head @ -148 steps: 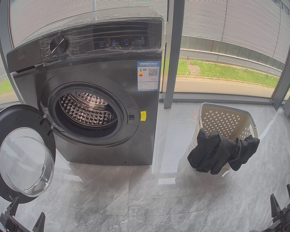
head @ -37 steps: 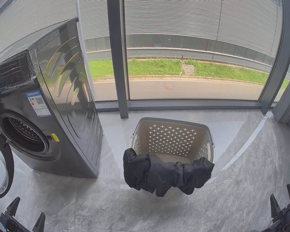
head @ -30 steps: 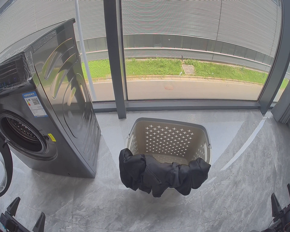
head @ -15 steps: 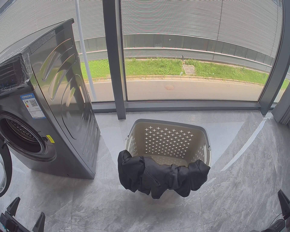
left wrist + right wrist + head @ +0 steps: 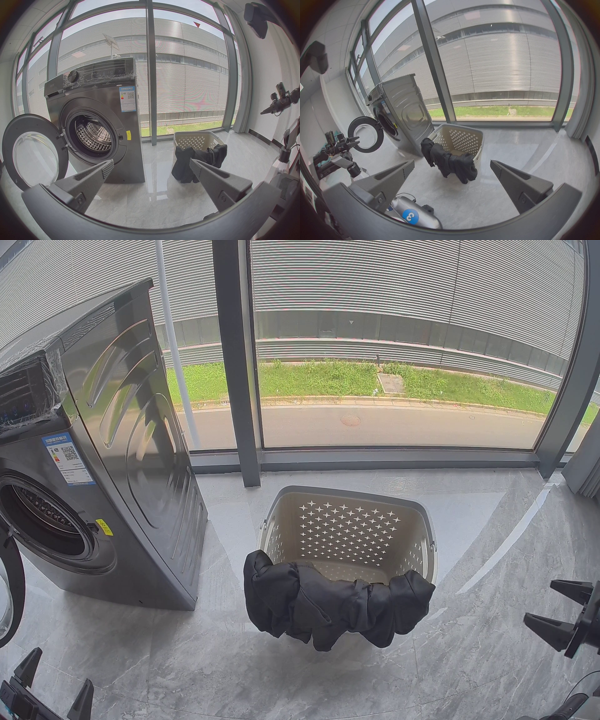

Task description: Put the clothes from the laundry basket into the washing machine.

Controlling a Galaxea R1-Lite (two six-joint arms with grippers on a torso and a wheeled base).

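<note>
A beige laundry basket (image 5: 350,524) stands on the floor in front of me, a black garment (image 5: 331,609) draped over its near rim. To its left is the grey washing machine (image 5: 125,459), seen at an angle, its round door (image 5: 34,150) swung open and the drum (image 5: 92,136) bare. My left gripper (image 5: 57,674) hangs open low at the near left, well short of the machine. My right gripper (image 5: 539,601) is open too, held to the right of the basket and apart from the garment (image 5: 450,161).
A glass window wall with a dark pillar (image 5: 234,365) runs just behind the basket and machine. Grey marble floor (image 5: 187,665) lies open between me and both. A curtain (image 5: 587,471) hangs at the far right.
The head view swung from the washing machine to the basket. In the last half second my right gripper moved further into view at the right. The left gripper kept still.
</note>
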